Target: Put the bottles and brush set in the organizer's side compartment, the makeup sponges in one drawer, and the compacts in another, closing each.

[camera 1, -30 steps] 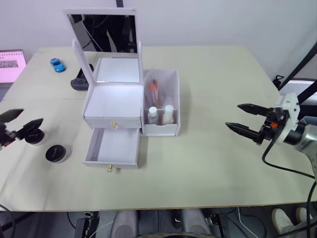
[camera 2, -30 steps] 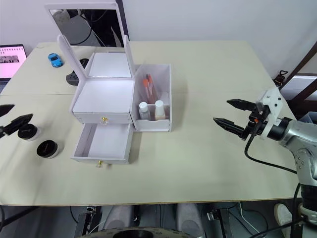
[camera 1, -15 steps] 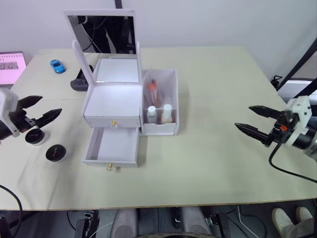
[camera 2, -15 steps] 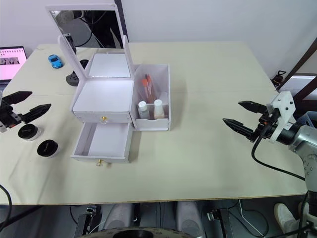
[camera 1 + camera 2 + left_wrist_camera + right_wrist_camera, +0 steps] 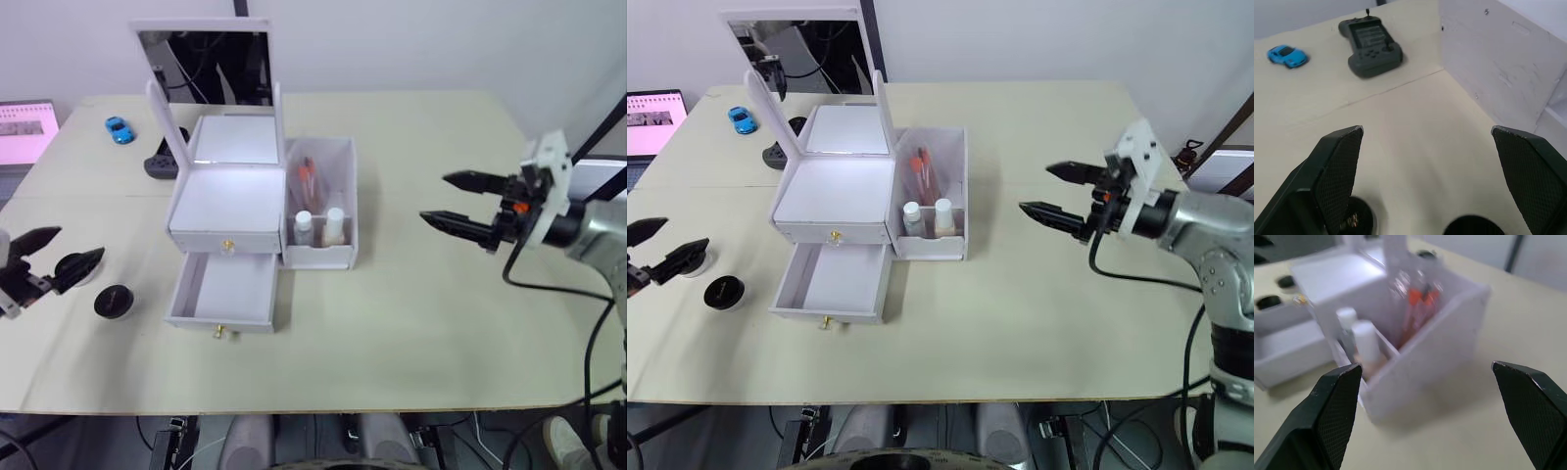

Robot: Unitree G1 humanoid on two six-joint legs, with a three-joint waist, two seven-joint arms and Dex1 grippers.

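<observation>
left eye view: you see the pale table (image 5: 421,333) bare right of the organizer (image 5: 257,220), whose lower drawer (image 5: 223,292) is pulled out; bottles (image 5: 319,226) stand in its side compartment. two compacts lie left of the organizer.

left wrist view: your left gripper (image 5: 1427,181) gapes wide, empty.

right wrist view: your right gripper (image 5: 1427,416) gapes wide, empty, facing the organizer.
</observation>
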